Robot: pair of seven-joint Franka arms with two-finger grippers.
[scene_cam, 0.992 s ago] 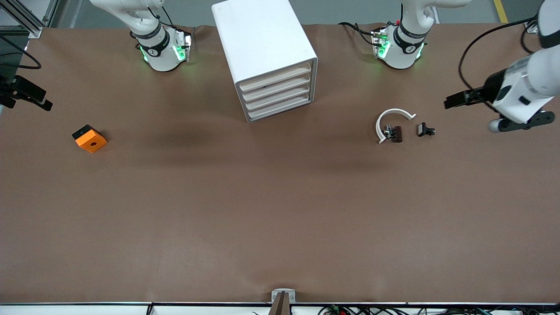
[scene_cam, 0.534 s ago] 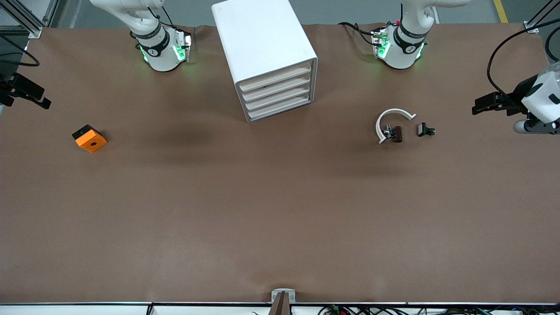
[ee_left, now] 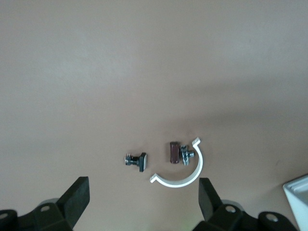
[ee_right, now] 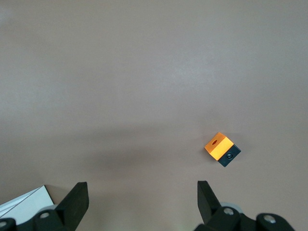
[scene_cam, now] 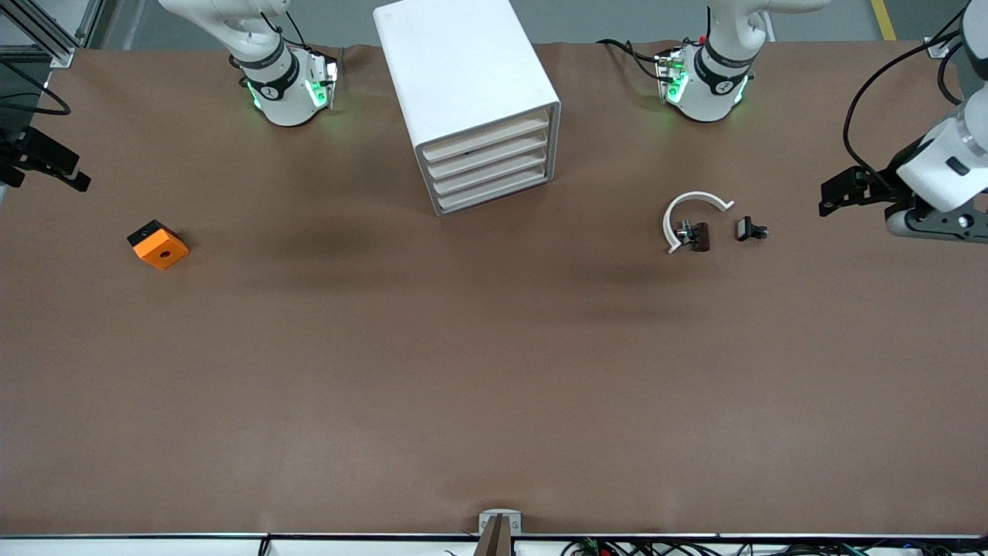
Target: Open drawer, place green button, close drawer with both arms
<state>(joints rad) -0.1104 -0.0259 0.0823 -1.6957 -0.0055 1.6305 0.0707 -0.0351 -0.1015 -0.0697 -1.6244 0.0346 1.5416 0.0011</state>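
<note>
**Two robot arms wait at the ends of a brown table, drawers shut, nothing yet in hand**

A wide brown mat covers the table [scene_cam: 494,371]. At its middle, between the two arm bases, stands a white boxy cabinet [scene_cam: 463,77] with four shallow cream-fronted drawers stacked one above another; all four drawers [scene_cam: 488,168] are pushed in.

The left gripper [scene_cam: 837,191] hangs over the left arm's end of the table, its fingers spread apart and empty. Seen from its wrist camera, two small dark parts and a white curved strip [ee_left: 180,175] lie on the mat below: one dark part [ee_left: 136,160] sits apart, the other [ee_left: 178,153] sits touching the strip. No green-capped button can be made out among them, so where the button lies cannot be told.

The right gripper [scene_cam: 50,166] hangs over the right arm's end of the table, fingers likewise apart and empty. Near it on the mat is an orange cube with a black face [scene_cam: 157,244], well apart from the cabinet.

The step in hand appears to be opening a drawer, and none of the task looks done. To do it well, one gripper should come in level with a single drawer front, catch only that front's lip, and pull straight out along the cabinet's slanted facing, so the light cabinet does not slide or twist.
</note>
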